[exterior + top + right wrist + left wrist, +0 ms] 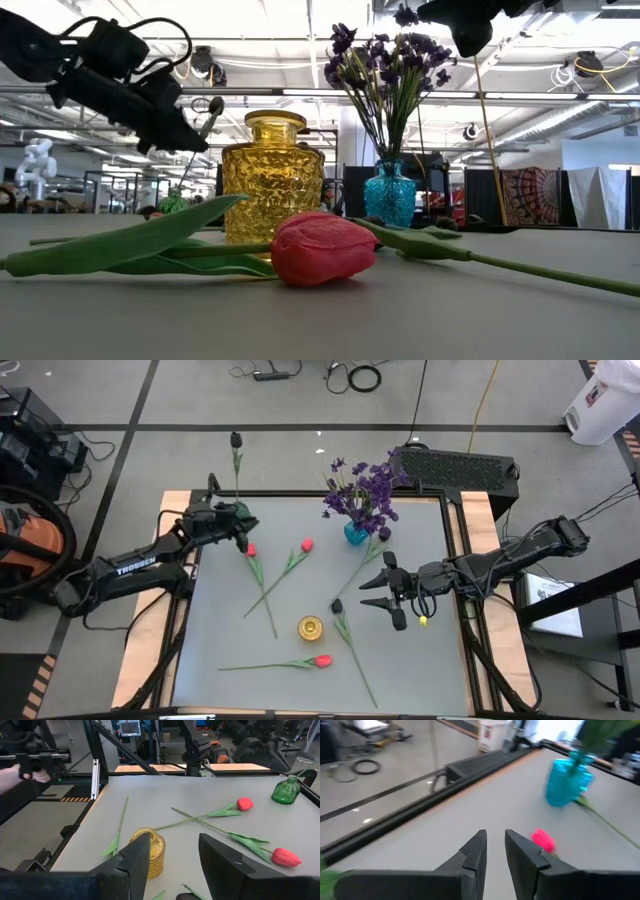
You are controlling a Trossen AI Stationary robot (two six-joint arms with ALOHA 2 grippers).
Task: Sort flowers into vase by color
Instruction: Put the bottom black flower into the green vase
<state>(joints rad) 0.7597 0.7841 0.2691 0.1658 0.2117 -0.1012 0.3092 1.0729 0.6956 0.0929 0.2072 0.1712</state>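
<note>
**Red tulip lying nearest, purple blooms already in the blue vase**

Red-pink tulip (321, 660) is lying at the near table edge, just before the yellow jar (310, 627). Right gripper (392, 592) is hovering mid-table, fingers spread, grasping nothing. Left gripper (243, 525) is sitting beside the green vase (240, 512), fingers nearly together, empty. Purple flowers (362, 490) are standing in the blue vase (355, 534). A near-black tulip (236, 440) is standing in the green vase.

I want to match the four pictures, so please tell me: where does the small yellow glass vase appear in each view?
High view: yellow glass vase, low centre of the grey table.
Low view: centre-left, behind a red tulip.
Left wrist view: not in it.
Right wrist view: beside the right gripper fingers.
Shared landmark: the red tulips.
</note>
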